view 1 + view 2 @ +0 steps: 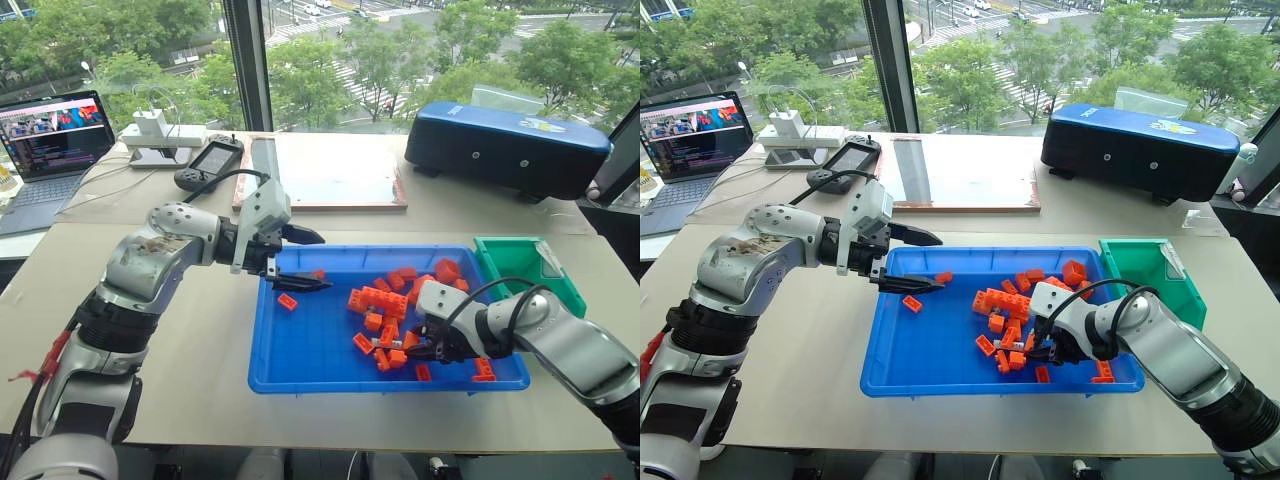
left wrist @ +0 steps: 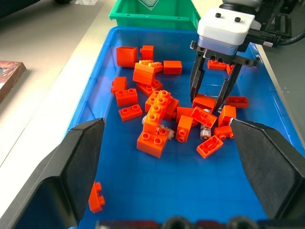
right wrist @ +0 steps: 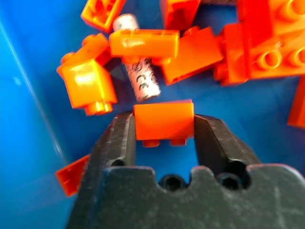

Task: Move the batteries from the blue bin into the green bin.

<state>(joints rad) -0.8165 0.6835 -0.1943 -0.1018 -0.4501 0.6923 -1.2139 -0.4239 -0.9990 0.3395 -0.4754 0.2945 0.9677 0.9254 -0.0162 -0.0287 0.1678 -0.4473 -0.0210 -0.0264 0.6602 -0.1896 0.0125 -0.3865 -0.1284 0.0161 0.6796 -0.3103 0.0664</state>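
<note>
The blue bin lies in front of me, with many orange bricks heaped in its right half. A silver battery lies among them, half under a brick. Two battery ends peek from the pile in the left wrist view. My right gripper reaches down into the pile, its fingers closed on a small orange brick just beside that battery. My left gripper hovers open over the bin's left part, holding nothing. The green bin stands against the blue bin's far right corner.
A dark navy case sits at the back right. A wooden board, a handheld controller and a white adapter lie behind the blue bin. A laptop stands open at the far left.
</note>
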